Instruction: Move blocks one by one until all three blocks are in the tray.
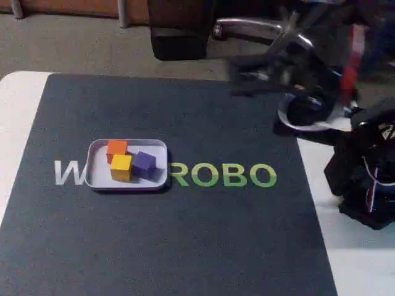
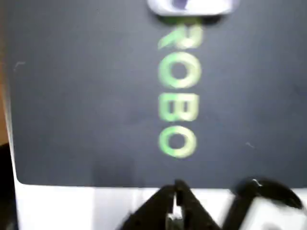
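Jaws (image 2: 176, 201) pinched together w/ nothing between, over mat (image 1: 185, 234) edge; tray (image 1: 97, 179) w/ three blocks (image 1: 131, 163) far off.

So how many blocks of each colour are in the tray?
Orange block: 1
Yellow block: 1
Purple block: 1
Total: 3 blocks, all inside the tray

in the wrist view the tray (image 2: 192, 5) is cut by the top edge; the gripper (image 2: 176, 211) blurs at the bottom edge, jaws unreadable.
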Robot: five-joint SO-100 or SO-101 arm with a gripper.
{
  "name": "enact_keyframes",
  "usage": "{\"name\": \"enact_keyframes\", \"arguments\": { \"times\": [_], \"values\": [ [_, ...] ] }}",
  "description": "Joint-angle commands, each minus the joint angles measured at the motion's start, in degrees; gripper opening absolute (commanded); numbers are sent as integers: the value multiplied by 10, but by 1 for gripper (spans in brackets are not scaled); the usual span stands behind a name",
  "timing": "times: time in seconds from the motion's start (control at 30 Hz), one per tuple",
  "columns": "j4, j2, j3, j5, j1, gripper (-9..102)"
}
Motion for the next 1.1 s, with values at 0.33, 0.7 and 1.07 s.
{"name": "enact_keyframes", "arguments": {
  "times": [0.33,0.7,1.07],
  "values": [
    [-86,464,428,29,-137,-7],
    [-200,464,600,64,-164,-8],
    [-192,478,600,66,-142,-8]
  ]
}}
